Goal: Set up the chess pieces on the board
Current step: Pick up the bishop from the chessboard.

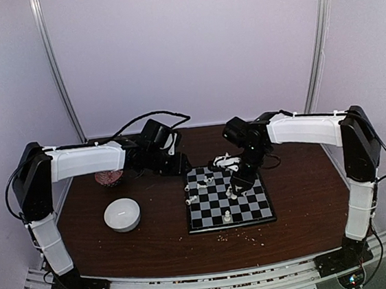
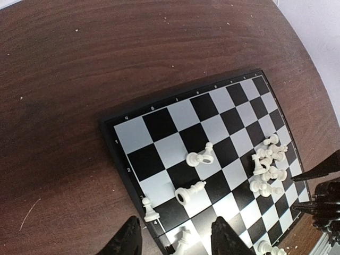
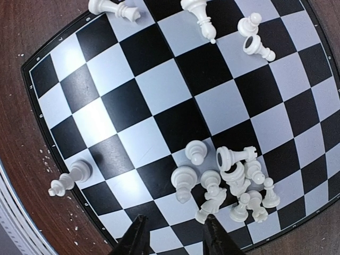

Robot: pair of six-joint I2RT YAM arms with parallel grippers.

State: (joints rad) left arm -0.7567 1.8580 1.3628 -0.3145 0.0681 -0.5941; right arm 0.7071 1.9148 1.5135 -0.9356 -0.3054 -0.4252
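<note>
The board (image 1: 248, 208) lies right of the table's centre, with white chess pieces scattered on it. In the right wrist view a heap of several pieces (image 3: 234, 186) lies close above my right gripper (image 3: 176, 240). Its fingers stand apart with only board between the tips, and a fallen knight (image 3: 210, 208) sits by the right finger. One piece (image 3: 68, 180) stands at the board's edge. My left gripper (image 2: 178, 241) hovers open over the board's corner (image 2: 109, 127), a toppled piece (image 2: 184, 241) showing between its fingers. A pawn (image 2: 150, 210) stands nearby, and two pieces (image 2: 189, 193) lie flat.
A round white bowl (image 1: 122, 215) sits left of the board, with a reddish object (image 1: 108, 177) behind it. Crumbs (image 1: 237, 235) are strewn in front of the board. The right arm's gripper (image 2: 324, 204) shows at the edge of the left wrist view.
</note>
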